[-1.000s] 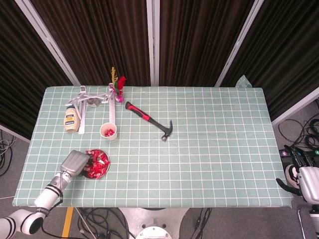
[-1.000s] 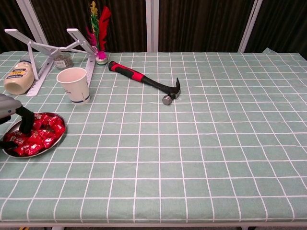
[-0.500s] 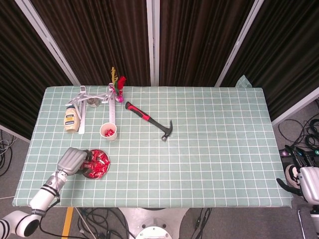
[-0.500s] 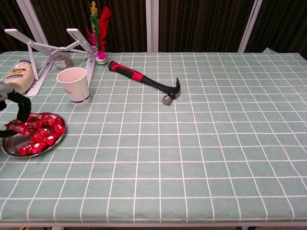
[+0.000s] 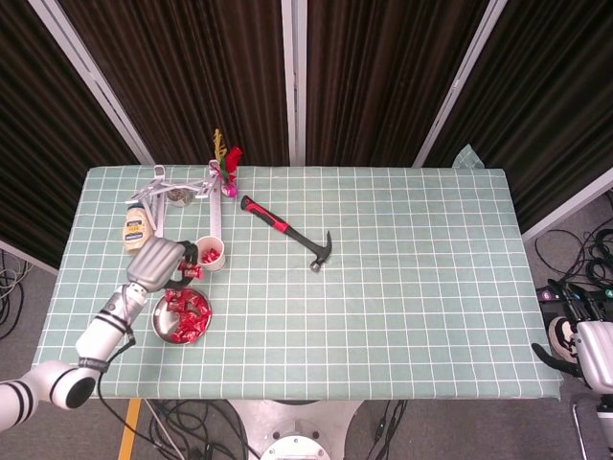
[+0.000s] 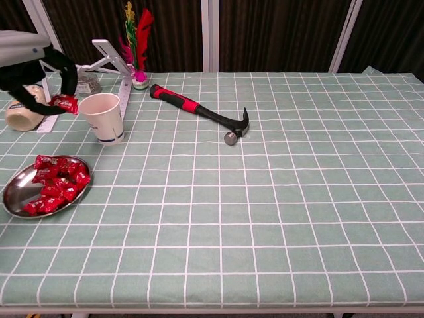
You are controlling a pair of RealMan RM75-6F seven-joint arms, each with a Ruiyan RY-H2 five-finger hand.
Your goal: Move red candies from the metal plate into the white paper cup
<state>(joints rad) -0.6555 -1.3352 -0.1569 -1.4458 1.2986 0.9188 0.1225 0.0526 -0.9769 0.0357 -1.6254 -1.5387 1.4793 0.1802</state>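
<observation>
Black fingers (image 6: 65,71) of the left hand (image 6: 30,63) pinch one crinkly red candy (image 6: 66,103) in the air just beside the rim of the white paper cup (image 6: 103,117). Nearer, the round shiny metal plate (image 6: 18,191) holds a heap of glossy red candies (image 6: 56,185) on the green checked tablecloth (image 6: 265,199). Farther off lies a hammer (image 6: 202,114) with a red-and-black grip; the right hand (image 5: 586,353) hangs off the table's edge, its fingers open and empty.

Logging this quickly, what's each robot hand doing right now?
Left robot hand: pinching a red candy beside the cup.
Right robot hand: open, empty and still off the table's edge.
</observation>
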